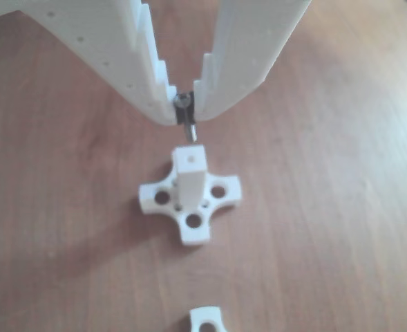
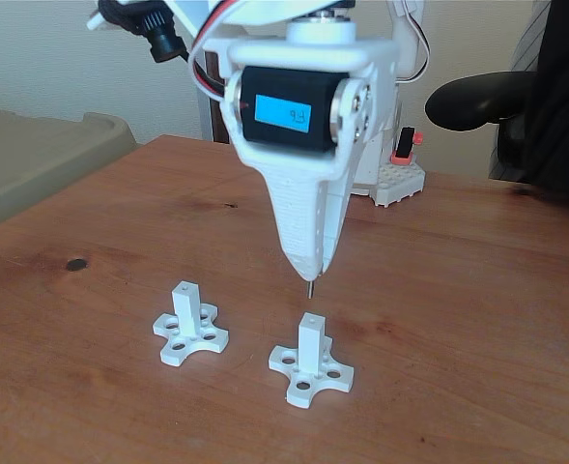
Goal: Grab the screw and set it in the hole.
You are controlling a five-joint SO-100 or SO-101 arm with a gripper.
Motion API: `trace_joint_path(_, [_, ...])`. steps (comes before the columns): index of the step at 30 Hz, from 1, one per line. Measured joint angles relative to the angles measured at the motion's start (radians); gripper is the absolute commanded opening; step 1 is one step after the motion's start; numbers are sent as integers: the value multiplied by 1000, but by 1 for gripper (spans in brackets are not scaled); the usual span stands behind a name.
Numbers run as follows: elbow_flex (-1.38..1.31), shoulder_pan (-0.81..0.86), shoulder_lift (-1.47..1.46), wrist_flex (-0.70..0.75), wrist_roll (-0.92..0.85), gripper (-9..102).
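Note:
My white gripper [image 1: 185, 113] is shut on the thin dark screw [image 1: 186, 119], whose shiny head sits pinched between the fingertips. The shank points down and hangs a short way above a white post [image 1: 191, 173] with a small hole in its top. That post rises from a cross-shaped white base [image 1: 189, 200] with round holes. In the fixed view the gripper [image 2: 309, 272] holds the screw [image 2: 310, 288] just above the right-hand post [image 2: 311, 343].
A second white post on a cross base [image 2: 188, 324] stands to the left in the fixed view, and its edge [image 1: 206, 320] shows at the bottom of the other view. The wooden table [image 2: 477, 309] has free room around. The arm's white base block [image 2: 397, 179] stands behind.

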Motion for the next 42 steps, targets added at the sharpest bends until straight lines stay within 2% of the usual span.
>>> trace_joint_path(42, [2, -6, -75, -5, 0, -4])
